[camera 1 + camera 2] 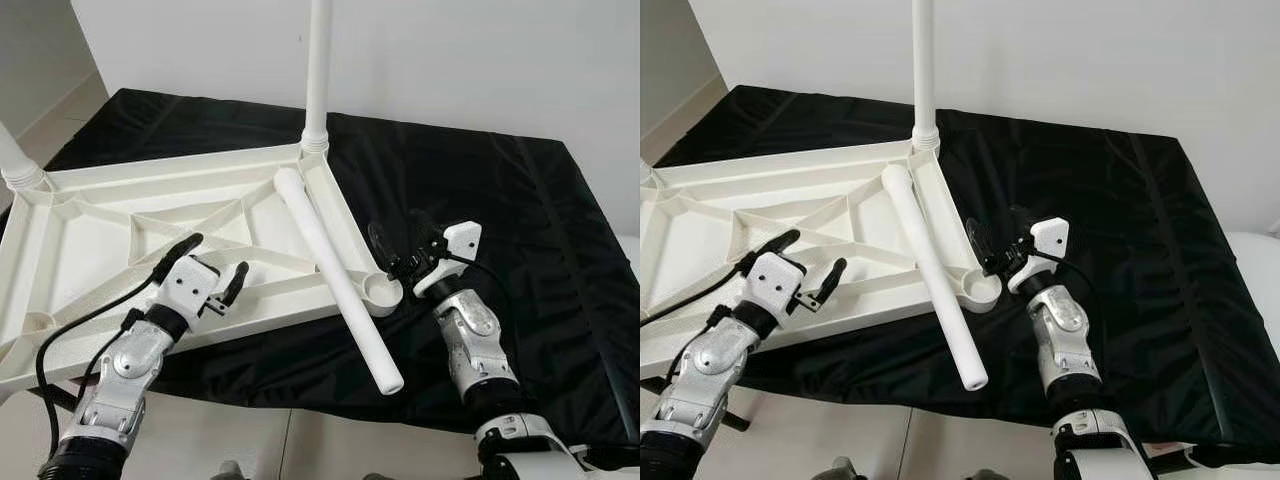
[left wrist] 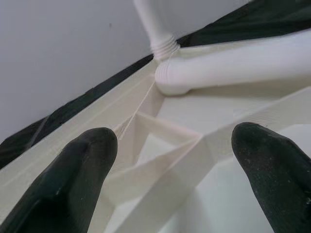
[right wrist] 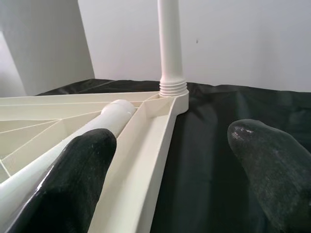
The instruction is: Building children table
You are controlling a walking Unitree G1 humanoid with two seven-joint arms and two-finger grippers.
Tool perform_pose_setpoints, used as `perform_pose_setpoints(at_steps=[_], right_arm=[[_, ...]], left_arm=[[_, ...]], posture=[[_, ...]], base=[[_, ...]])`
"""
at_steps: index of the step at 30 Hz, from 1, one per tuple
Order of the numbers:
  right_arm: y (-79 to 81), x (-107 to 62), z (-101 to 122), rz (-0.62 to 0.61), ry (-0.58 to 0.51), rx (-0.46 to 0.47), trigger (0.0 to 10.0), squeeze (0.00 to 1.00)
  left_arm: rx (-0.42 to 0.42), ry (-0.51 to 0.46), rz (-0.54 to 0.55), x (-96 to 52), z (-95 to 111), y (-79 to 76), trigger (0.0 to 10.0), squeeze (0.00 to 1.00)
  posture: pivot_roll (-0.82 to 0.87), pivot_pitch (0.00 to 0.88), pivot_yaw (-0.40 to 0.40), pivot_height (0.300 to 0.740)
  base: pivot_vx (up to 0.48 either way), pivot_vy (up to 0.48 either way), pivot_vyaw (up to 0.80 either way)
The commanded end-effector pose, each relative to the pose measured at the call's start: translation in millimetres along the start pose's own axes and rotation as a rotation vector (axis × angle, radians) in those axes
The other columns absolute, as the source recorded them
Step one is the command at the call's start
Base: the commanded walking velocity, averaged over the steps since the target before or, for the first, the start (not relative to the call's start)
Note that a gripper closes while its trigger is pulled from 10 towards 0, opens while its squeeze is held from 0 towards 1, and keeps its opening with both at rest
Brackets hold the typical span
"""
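Observation:
A white plastic tabletop [image 1: 90, 240] lies upside down on the black cloth, its ribs facing up. One white leg [image 1: 317, 70] stands screwed into the far right corner, and another leg [image 1: 14, 160] stands at the far left corner. A loose leg [image 1: 335, 275] lies slanted across the tabletop's near rim, with its near end sticking out over the cloth. The near right corner socket [image 1: 381, 292] holds nothing. My left gripper [image 1: 215, 257] hovers open over the tabletop's near edge. My right gripper [image 1: 402, 240] is open just right of that socket, beside the loose leg [image 3: 73, 141].
The black cloth [image 1: 520, 220] covers a low surface whose near edge runs just in front of my arms, with pale floor [image 1: 300, 440] below. A white wall [image 1: 450, 60] stands behind. A black cable [image 1: 60, 335] trails from my left wrist.

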State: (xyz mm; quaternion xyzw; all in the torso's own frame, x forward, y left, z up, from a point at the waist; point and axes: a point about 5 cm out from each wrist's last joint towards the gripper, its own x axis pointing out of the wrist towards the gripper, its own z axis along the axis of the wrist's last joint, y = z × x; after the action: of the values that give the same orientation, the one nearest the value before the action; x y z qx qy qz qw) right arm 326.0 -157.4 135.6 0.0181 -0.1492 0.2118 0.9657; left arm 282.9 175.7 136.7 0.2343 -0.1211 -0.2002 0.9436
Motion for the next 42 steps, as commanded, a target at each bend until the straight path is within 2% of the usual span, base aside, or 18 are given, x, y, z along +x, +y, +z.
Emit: perform_pose_setpoints(at_steps=[1, 3, 6, 9, 13, 14, 15, 17, 19, 21, 30, 42], right_arm=[[3.4, 0.9, -1.4, 0.029, 0.025, 0.012, 10.0, 0.0], [3.4, 0.9, -1.4, 0.029, 0.025, 0.012, 10.0, 0.0], [3.9, 1.6, 0.3, 0.037, 0.027, 0.012, 10.0, 0.0], [3.9, 1.6, 0.3, 0.037, 0.027, 0.012, 10.0, 0.0], [2.8, -1.6, 0.1, 0.027, 0.025, 0.004, 10.0, 0.0], [2.8, -1.6, 0.1, 0.027, 0.025, 0.004, 10.0, 0.0], [1.8, -3.6, -0.6, 0.016, 0.028, 0.004, 10.0, 0.0], [1.8, -3.6, -0.6, 0.016, 0.028, 0.004, 10.0, 0.0], [0.0, -7.1, -1.2, -0.004, 0.03, 0.004, 10.0, 0.0], [-0.7, -9.3, -0.5, -0.015, 0.027, 0.003, 10.0, 0.0], [-2.9, -9.8, 5.3, -0.032, 0.007, -0.005, 10.0, 0.0], [-4.1, -9.6, 8.4, -0.017, 0.006, -0.007, 10.0, 0.0]], left_arm=[[0.004, -0.022, -0.082, 7.0, 10.7, -7.5, 10.0, 0.0], [0.004, -0.022, -0.082, 7.0, 10.7, -7.5, 10.0, 0.0], [-0.022, -0.052, -0.148, 20.7, 16.5, -24.8, 10.0, 0.0], [-0.022, -0.052, -0.148, 20.7, 16.5, -24.8, 10.0, 0.0], [-0.046, -0.058, -0.218, 37.9, 17.8, -42.0, 10.0, 0.0], [-0.046, -0.058, -0.218, 37.9, 17.8, -42.0, 10.0, 0.0], [-0.056, -0.05, -0.24, 44.4, 18.5, -45.9, 10.0, 0.0], [-0.056, -0.05, -0.24, 44.4, 18.5, -45.9, 10.0, 0.0], [-0.062, -0.038, -0.278, 55.5, 21.6, -51.5, 10.0, 0.0], [-0.048, -0.02, -0.32, 60.4, 21.3, -57.1, 10.0, 0.0], [-0.038, 0.022, -0.376, 60.8, 13.5, -67.9, 10.0, 0.0], [-0.026, 0.021, -0.375, 62.7, 13.0, -64.0, 10.0, 0.0]], posture=[[0.04, 0.0, -0.039, 0.74], [0.04, 0.0, -0.039, 0.74], [0.04, 0.0, -0.043, 0.74], [0.04, 0.0, -0.043, 0.74], [0.03, 0.0, -0.032, 0.74], [0.03, 0.0, -0.032, 0.74], [0.02, 0.0, -0.025, 0.74], [0.02, 0.0, -0.025, 0.74], [0.01, 0.0, -0.016, 0.74], [0.0, 0.0, -0.009, 0.74], [-0.01, 0.0, -0.001, 0.74], [0.0, 0.0, 0.0, 0.74]], base=[[0.0, 0.0, 0.0], [0.0, 0.0, 0.0], [0.0, 0.0, 0.0], [0.0, 0.0, 0.0], [0.0, 0.0, 0.0], [0.0, 0.0, 0.0], [0.0, 0.0, 0.0], [0.0, 0.0, 0.0], [0.0, 0.0, 0.0], [0.0, 0.0, 0.0], [0.0, 0.0, 0.0], [0.0, 0.0, 0.0]])
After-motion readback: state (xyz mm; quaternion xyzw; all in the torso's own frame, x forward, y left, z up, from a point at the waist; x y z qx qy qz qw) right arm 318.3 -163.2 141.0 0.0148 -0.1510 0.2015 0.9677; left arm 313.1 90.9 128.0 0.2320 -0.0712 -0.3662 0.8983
